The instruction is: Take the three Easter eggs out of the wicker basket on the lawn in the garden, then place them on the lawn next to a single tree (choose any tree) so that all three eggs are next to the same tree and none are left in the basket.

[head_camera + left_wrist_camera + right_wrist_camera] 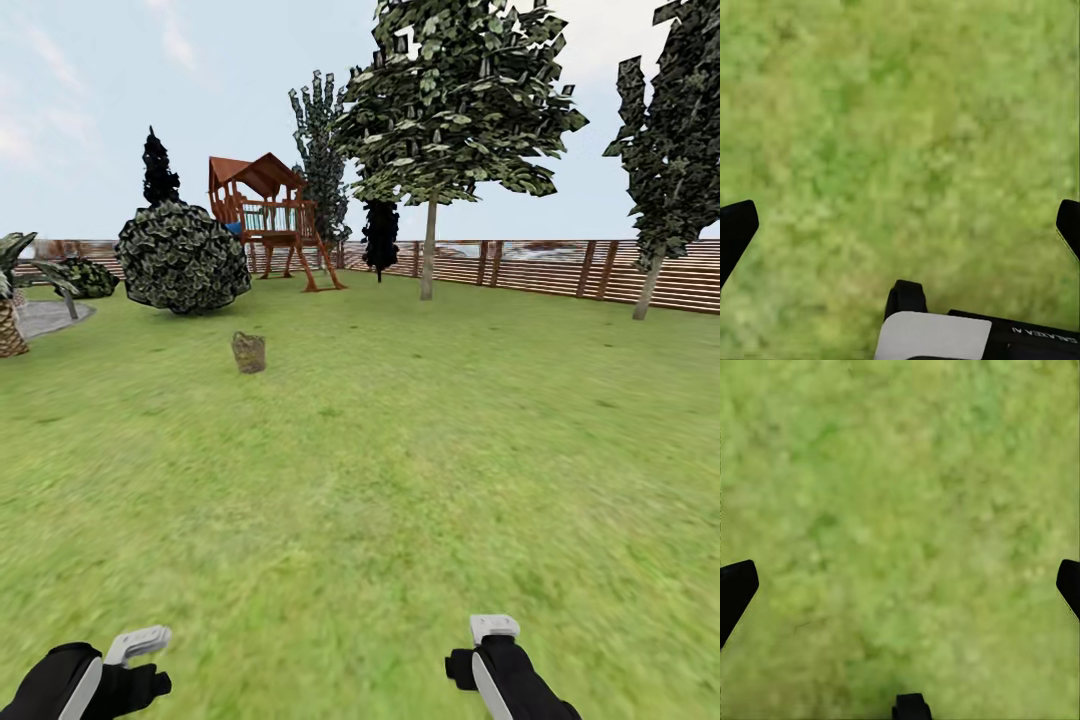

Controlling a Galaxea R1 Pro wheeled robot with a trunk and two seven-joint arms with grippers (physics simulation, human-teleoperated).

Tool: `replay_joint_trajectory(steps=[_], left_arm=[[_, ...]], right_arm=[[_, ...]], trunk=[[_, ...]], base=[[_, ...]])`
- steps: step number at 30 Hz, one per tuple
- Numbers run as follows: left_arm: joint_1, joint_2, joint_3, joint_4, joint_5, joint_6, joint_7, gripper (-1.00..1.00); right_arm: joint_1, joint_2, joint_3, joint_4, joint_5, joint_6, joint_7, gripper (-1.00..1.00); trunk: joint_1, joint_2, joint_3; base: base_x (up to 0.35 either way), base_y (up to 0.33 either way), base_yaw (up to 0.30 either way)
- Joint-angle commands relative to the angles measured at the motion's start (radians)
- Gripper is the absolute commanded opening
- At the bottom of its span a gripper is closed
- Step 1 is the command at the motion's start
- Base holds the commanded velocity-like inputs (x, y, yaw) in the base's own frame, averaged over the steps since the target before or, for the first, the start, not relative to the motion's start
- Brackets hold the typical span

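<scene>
Head view first: the wicker basket (pixel 248 352) stands upright on the lawn (pixel 400 480), well ahead and off to the left, with the round dark bush (pixel 183 257) and the playhouse (pixel 268 215) behind it. No eggs can be made out at this range. The left hand (pixel 138 643) and right hand (pixel 494 628) hang low at the frame's bottom edge, both far from the basket; the left looks the nearer one, since the basket stands to the left. A pale-trunked tree (pixel 429 240) rises near the fence (pixel 560 265), to the right of the basket and farther off. Left wrist view now: black fingertips (pixel 736 229) spread wide over bare grass, holding nothing, with part of the "GALAXEA" name readable on the housing. Right wrist view: fingertips (pixel 736 585) equally wide apart, empty, grass beneath.
</scene>
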Motion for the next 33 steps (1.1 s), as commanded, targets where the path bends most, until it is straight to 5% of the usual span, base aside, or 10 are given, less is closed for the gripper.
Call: replay_joint_trajectory(steps=[1,16,33], left_arm=[[-0.001,-0.001,0.002,-0.003,-0.003,0.004,-0.006,1.00],[-0.001,-0.001,0.002,-0.005,-0.004,0.004,-0.006,1.00],[-0.001,-0.001,0.002,-0.005,-0.004,0.004,-0.006,1.00]], right_arm=[[-0.001,-0.001,0.003,-0.001,-0.010,0.003,-0.009,1.00],[-0.001,-0.001,0.004,-0.001,-0.010,0.003,-0.009,1.00],[-0.001,-0.001,0.001,-0.003,-0.012,0.001,-0.010,1.00]], trunk=[[0.001,-0.001,-0.001],[0.001,-0.001,-0.001],[0.001,-0.001,-0.003]], base=[[0.338,0.000,0.000],[0.338,0.000,0.004],[0.337,0.000,0.137]])
